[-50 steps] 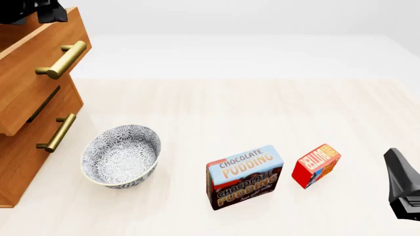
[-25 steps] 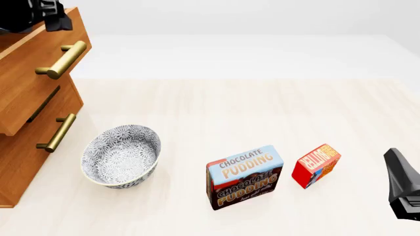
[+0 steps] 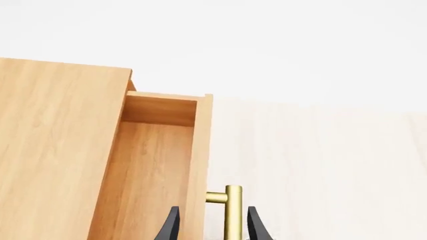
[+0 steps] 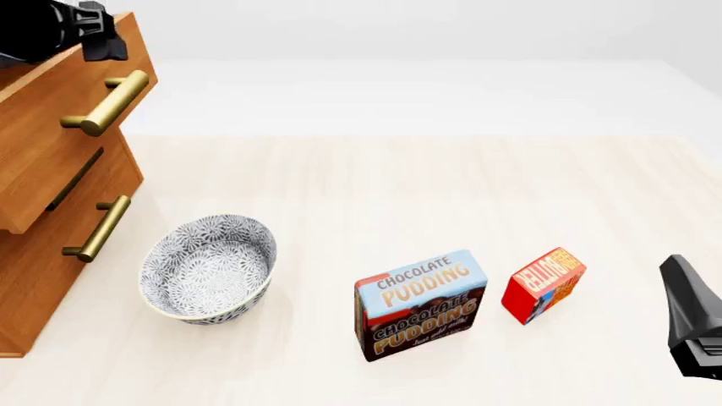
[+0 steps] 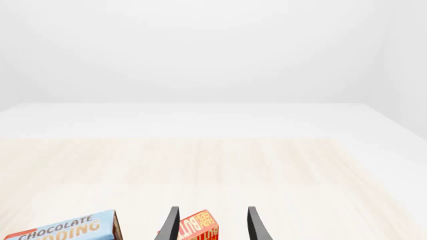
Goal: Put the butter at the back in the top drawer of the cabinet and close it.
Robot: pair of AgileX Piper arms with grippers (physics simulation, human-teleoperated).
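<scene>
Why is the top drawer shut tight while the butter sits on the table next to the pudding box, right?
Not shut: the left wrist view shows the top drawer pulled open. The butter does sit on the table beside the Chocolate Pudding box.

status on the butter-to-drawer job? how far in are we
Early. Done: the top drawer is pulled partly out of the cabinet, interior bare. In hand: the left gripper straddles the drawer's handle, fingers apart. Left: the butter sits on the table beside the pudding box, ahead of the open right gripper; pick, place, close.
</scene>
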